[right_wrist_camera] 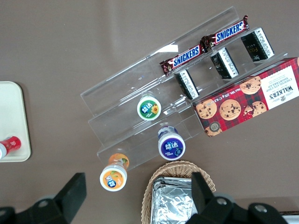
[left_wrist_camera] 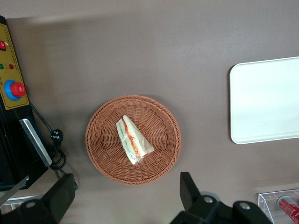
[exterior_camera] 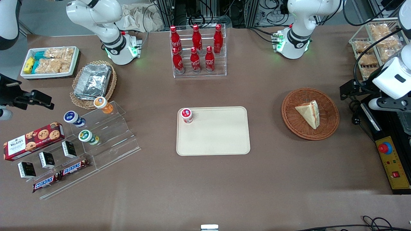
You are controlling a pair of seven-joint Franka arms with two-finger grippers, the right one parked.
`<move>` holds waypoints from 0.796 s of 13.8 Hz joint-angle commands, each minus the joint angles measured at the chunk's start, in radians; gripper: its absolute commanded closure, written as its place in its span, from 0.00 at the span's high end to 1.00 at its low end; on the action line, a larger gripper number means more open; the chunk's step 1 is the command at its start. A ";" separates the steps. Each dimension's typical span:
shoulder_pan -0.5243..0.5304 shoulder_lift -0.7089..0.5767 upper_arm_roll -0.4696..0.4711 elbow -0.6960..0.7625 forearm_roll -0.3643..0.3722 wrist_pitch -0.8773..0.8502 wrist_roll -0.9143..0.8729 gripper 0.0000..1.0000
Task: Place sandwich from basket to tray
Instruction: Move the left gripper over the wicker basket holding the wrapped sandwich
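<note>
left wrist view showed the claw [left_wrist_camera: 126,205] hanging high above the round reddish-brown wicker basket [left_wrist_camera: 161,161], fingers spread wide and empty. the pale triangular sandwich wedge [left_wrist_camera: 133,140] lay inside it, well apart from the flat cream tray [exterior_camera: 221,141] on the brown desk [exterior_camera: 205,192]. it looked light and squashy, best pinched gently across the bread faces.

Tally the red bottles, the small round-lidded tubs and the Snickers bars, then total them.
Red plastic cola bottles: 6
Small round-lidded tubs: 4
Snickers bars: 2
Total: 12
Left gripper hangs open near the round reddish-brown wicker basket.
</note>
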 commanded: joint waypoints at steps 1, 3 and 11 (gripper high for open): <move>0.002 0.009 -0.001 0.034 -0.002 -0.024 0.007 1.00; 0.004 0.009 -0.001 0.031 0.000 -0.019 -0.007 1.00; 0.005 -0.036 0.002 -0.044 0.001 -0.021 -0.011 1.00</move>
